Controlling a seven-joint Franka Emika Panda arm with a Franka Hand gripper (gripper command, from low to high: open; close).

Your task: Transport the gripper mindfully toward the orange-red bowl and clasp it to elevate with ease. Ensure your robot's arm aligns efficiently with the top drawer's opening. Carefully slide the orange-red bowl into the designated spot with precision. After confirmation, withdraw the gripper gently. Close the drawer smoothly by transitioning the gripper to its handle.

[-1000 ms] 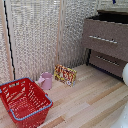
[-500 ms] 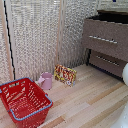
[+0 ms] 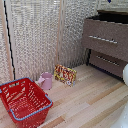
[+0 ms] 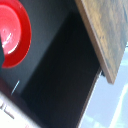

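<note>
The wrist view looks down into the dark inside of the open top drawer [image 4: 60,70]. The orange-red bowl [image 4: 12,32] lies in it, glossy and round, partly cut off by the frame edge. A dark shape at that edge, perhaps a finger, overlaps the bowl's rim; the fingers are not clear enough to read. The drawer's grey-brown wooden front [image 4: 102,35] runs along one side. In the exterior view the top drawer [image 3: 102,42] stands pulled out with its silver handle [image 3: 102,39] across the front. A white rounded part of the robot's arm [image 3: 125,75] shows at the exterior view's right edge.
A red plastic basket [image 3: 25,102] sits on the wooden floor at the exterior view's left. A pink mug [image 3: 46,80] and a colourful packet [image 3: 65,74] stand by the slatted wall. A lower drawer [image 3: 107,62] sits under the top one.
</note>
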